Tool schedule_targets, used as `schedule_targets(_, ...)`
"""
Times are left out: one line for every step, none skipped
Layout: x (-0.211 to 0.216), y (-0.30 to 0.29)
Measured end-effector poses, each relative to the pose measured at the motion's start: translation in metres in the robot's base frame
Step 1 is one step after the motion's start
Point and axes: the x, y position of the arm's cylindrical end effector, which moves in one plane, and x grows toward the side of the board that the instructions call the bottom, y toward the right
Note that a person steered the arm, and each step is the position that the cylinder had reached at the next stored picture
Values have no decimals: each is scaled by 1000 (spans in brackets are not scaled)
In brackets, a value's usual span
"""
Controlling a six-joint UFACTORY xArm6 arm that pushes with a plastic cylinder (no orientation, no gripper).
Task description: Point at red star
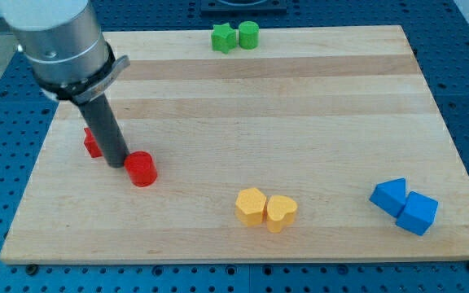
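Observation:
The red star (92,143) lies near the view's left edge of the wooden board (243,98), mostly hidden behind my rod. My tip (116,163) rests on the board just right of the red star, touching or nearly touching it. A red cylinder (142,168) stands right next to the tip on its right.
A green star (223,37) and a green cylinder (248,35) sit at the view's top edge. A yellow hexagon (251,206) and a yellow heart (281,212) lie near the bottom middle. Two blue blocks (390,196) (418,213) lie at the bottom right.

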Motion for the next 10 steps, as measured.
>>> schedule_targets(39, -34)
schedule_targets(68, -24)
schedule_targets(60, 7)
schedule_targets(32, 37)
schedule_targets(11, 71)
schedule_targets(-7, 81)
schedule_targets(24, 62)
schedule_targets(45, 15)
schedule_targets(26, 17)
schedule_targets(-3, 41)
